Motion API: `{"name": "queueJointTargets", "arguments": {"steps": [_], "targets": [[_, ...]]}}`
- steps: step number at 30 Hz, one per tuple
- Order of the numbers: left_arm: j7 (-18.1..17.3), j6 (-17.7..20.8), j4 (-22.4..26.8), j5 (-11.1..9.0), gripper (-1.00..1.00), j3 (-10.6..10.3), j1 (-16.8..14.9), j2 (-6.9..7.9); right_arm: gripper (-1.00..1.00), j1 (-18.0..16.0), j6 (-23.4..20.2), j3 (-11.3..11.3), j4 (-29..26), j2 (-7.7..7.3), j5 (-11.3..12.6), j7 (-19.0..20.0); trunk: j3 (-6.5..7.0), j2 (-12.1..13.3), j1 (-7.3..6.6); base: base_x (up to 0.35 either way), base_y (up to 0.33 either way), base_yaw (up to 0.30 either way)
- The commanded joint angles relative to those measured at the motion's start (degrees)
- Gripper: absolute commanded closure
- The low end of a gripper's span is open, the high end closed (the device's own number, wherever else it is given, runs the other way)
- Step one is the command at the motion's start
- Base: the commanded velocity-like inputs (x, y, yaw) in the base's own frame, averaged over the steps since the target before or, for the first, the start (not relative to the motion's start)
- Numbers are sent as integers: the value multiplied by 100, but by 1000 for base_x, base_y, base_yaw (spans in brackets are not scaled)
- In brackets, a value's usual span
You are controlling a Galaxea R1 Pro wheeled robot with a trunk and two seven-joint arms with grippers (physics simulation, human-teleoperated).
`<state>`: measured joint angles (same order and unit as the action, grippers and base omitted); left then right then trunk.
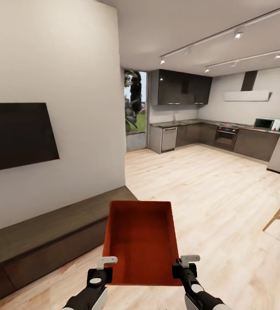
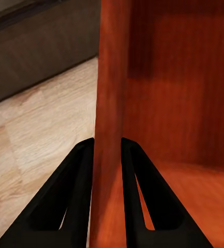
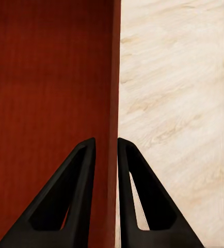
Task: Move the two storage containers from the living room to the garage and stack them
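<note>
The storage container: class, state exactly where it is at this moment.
In the head view the storage container sits low and centre, held between the left gripper and right gripper, above the wood floor, right of the dark bench.

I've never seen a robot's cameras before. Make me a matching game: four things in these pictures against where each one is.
Things:
1. storage container
2. black wall screen
3. microwave
4. dark bench

Places:
a. on the far kitchen counter
b. along the wall under the screen
c. clamped between both grippers
d. mounted on the white wall, left side

Pairs: 1-c, 2-d, 3-a, 4-b
</note>
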<state>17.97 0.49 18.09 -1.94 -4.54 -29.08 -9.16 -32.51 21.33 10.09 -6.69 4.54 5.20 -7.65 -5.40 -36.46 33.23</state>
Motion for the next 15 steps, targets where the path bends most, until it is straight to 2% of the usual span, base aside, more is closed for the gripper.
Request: {"name": "queueJointTargets", "arguments": {"steps": [1, 12, 15], "targets": [[75, 13, -16, -88, 100, -47, -1, 45, 100, -10, 555, 19, -7, -15, 25, -26, -10, -9, 2, 0, 0, -286], [75, 13, -16, -88, 100, -47, -1, 45, 100, -10, 554, 19, -7, -21, 25, -26, -10, -9, 2, 0, 0, -285], [75, 13, -16, -88, 100, -46, -1, 45, 100, -10, 553, 13, -7, -16, 26, -36, -10, -9, 2, 0, 0, -151]]}}
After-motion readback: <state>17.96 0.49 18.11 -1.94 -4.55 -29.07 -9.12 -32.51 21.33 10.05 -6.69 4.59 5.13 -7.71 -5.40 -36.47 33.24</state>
